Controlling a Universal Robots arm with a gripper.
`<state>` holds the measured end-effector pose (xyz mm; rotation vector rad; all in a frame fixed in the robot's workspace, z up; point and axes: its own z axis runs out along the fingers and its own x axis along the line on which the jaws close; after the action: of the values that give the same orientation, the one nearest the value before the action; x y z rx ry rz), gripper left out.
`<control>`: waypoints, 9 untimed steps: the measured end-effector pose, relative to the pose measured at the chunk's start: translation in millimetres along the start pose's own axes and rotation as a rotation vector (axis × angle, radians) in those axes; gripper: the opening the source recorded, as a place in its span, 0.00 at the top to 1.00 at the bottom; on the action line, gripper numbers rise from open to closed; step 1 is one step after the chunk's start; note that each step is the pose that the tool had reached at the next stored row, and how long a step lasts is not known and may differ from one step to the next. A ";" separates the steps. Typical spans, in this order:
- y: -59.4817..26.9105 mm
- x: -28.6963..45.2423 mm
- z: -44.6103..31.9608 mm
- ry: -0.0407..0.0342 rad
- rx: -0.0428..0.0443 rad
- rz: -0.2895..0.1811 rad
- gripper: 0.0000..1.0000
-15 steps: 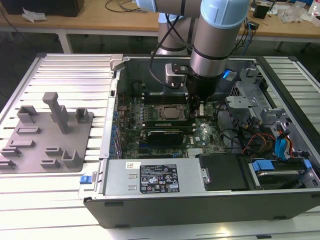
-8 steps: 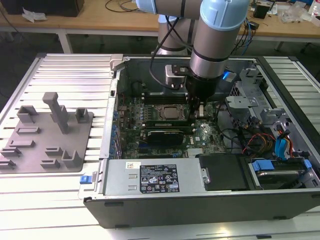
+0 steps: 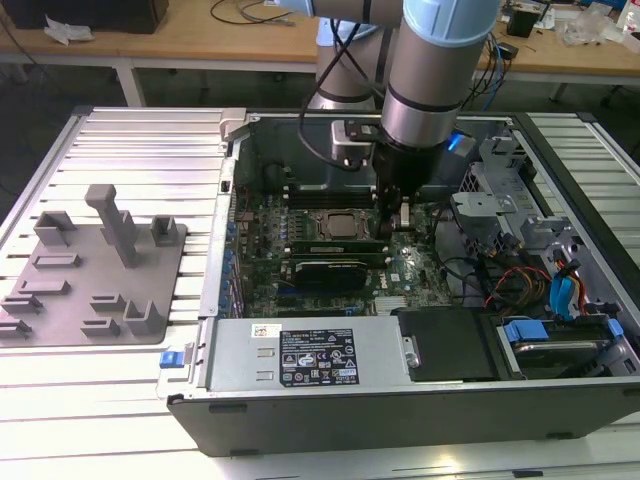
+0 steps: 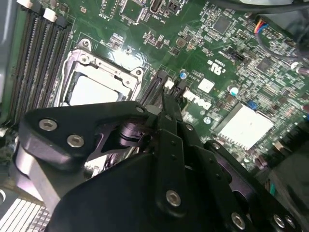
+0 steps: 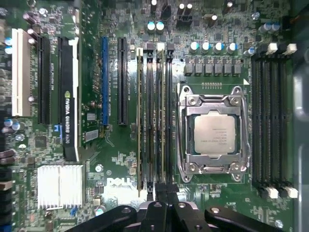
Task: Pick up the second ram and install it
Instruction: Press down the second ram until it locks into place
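Note:
In the first wrist view the second ram (image 5: 161,121) shows edge-on as a thin pale strip. It stands in line with one of the black slots beside the processor socket (image 5: 215,128). One end of it runs beneath my gripper's (image 5: 161,191) fingers, which stand shut and empty above it. The exterior view has the gripper (image 3: 400,218) low inside the open computer case, over the motherboard just at the socket's (image 3: 335,222) right in that view. The second wrist view has the dark fingers (image 4: 166,108) meeting above a slot, and the strip itself is hidden there.
A similar thin strip (image 5: 140,121) stands in the outermost slot of the same bank. A graphics card (image 5: 70,96) and a finned heatsink (image 5: 60,186) lie beyond it. The grey fixture plate (image 3: 100,260) sits at the exterior view's left. The power supply (image 3: 310,355) and cables (image 3: 520,285) crowd the case.

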<state>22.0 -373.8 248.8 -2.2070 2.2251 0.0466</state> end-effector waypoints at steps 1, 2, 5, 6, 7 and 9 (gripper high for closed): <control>0.1 -0.1 -4.4 0.0002 0.0000 0.000 0.92; 0.1 -0.3 -9.5 0.0003 0.0000 0.000 0.92; 0.9 -0.3 -10.6 0.0003 0.0001 0.000 0.92; 7.6 -0.2 -10.4 0.0004 0.0005 0.000 0.92; 14.5 -0.1 -10.1 0.0003 0.0013 0.000 0.92; 27.1 0.0 -9.7 0.0005 0.0019 0.000 0.92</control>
<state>-4.9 -373.8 258.9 -2.2065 2.2243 0.0439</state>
